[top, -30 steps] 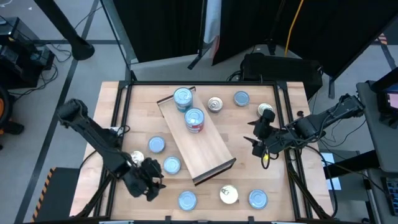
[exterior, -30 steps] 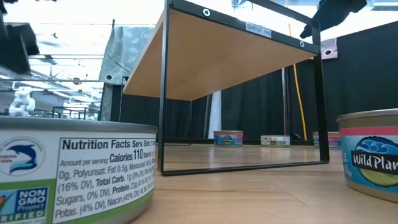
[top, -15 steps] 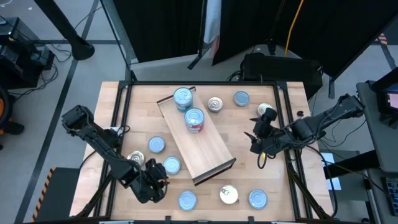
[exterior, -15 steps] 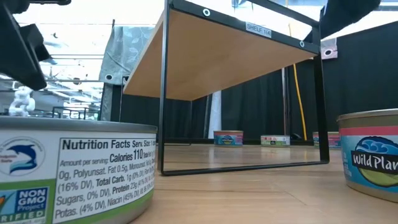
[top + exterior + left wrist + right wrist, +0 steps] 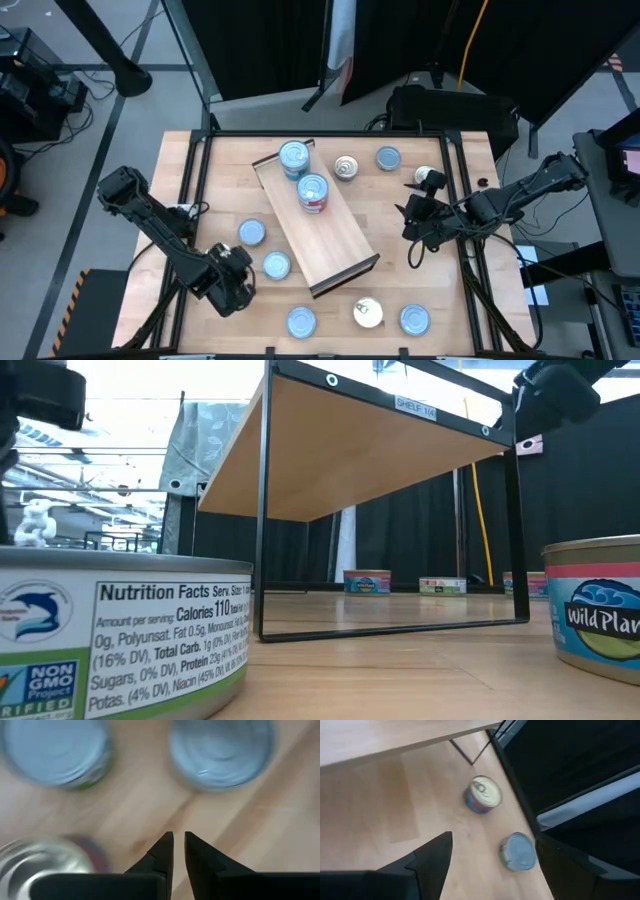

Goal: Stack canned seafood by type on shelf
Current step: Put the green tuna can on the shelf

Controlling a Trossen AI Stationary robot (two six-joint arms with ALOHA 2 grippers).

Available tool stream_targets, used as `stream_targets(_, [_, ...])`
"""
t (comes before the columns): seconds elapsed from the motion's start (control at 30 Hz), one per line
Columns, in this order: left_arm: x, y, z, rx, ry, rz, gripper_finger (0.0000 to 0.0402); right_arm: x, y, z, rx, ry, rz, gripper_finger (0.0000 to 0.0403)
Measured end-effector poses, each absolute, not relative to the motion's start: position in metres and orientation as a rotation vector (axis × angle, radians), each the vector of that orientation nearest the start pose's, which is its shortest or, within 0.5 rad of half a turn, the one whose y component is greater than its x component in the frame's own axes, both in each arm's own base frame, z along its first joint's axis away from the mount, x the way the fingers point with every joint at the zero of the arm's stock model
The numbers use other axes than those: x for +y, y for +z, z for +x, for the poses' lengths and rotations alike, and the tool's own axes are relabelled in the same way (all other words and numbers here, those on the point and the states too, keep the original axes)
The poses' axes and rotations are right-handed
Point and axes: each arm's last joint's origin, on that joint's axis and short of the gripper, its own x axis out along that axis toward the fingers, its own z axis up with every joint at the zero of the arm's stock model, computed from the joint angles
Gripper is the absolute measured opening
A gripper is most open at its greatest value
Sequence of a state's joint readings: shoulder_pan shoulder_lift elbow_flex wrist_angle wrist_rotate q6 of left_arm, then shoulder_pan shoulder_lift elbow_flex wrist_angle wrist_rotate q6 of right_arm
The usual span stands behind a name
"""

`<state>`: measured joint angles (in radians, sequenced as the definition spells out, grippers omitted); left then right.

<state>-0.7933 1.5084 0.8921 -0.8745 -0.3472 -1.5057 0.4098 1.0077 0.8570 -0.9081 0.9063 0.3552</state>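
1. Wooden and long, the shelf lay at a slant in the middle of the bench, and it was the landmark for all other places.
2. Two blue-topped tins stood on the far end of the shelf, one just behind the other; the rest of the board was bare.
3. Other tins lay loose around the shelf: two blue ones beside its left edge, three near its front end, and a few beyond its far right side, among them a gold-topped tin.
4. At the left front of the shelf, the left gripper hovered over the bench near the two blue tins. Its fingers were nearly together and held nothing.
5. To the right of the shelf, the right gripper waited above the bench with its fingers wide apart and empty.
6. I judged the task to be early, with most tins not yet sorted. The next move probably needed the left fingers to open again over a blue tin before any grasp.
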Motion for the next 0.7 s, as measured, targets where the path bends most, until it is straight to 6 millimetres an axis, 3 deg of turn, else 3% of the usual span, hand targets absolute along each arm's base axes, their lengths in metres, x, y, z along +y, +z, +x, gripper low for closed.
stream_targets(0.3, [-0.162, 0.186, 0.162, 1.359, 0.711, -0.618, 0.0044, 0.042, 0.275, 0.168, 0.755, -0.615, -0.395, 0.0276])
stream_targets(0.53, [-0.163, 0.186, 0.158, 1.37, 0.741, -0.613, 0.0044, 0.041, 0.275, 0.169, 0.76, -0.616, -0.405, 0.0276])
stream_targets(0.7, [-0.155, 0.183, 0.153, 1.314, 0.791, -0.513, 0.0044, 0.041, 0.275, 0.169, 0.758, -0.616, -0.4, 0.0276])
